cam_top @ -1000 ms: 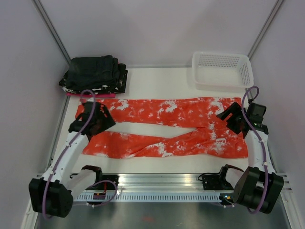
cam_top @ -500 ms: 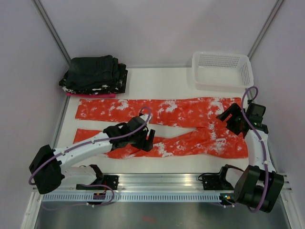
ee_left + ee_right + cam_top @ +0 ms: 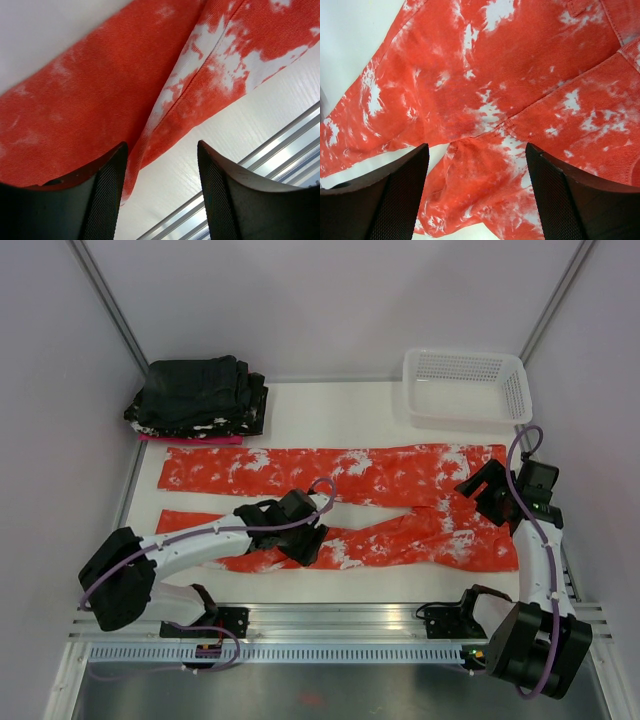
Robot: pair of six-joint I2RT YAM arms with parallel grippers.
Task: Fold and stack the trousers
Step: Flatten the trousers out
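The orange-red, white-splotched trousers [image 3: 390, 502] lie flat across the table, waist to the right and both legs running left. My left gripper [image 3: 306, 540] is low over the middle of the near leg, open. In the left wrist view the leg's near hem [image 3: 165, 115] runs between the fingers of the left gripper [image 3: 161, 145], one finger over fabric, the other over bare table. My right gripper [image 3: 487, 490] hovers open above the waist end. In the right wrist view the crotch seam and a bunched fold of the trousers [image 3: 485, 165] lie below the right gripper [image 3: 476, 146].
A stack of black folded garments [image 3: 200, 395] on a pink cloth [image 3: 170, 438] sits at the back left. A white mesh basket [image 3: 465, 385] stands at the back right. An aluminium rail [image 3: 330, 620] runs along the near edge, close to the left gripper.
My left arm swung from the leg ends at the left to the middle of the near leg and dropped low, its jaws narrowing somewhat. The right arm has barely moved.
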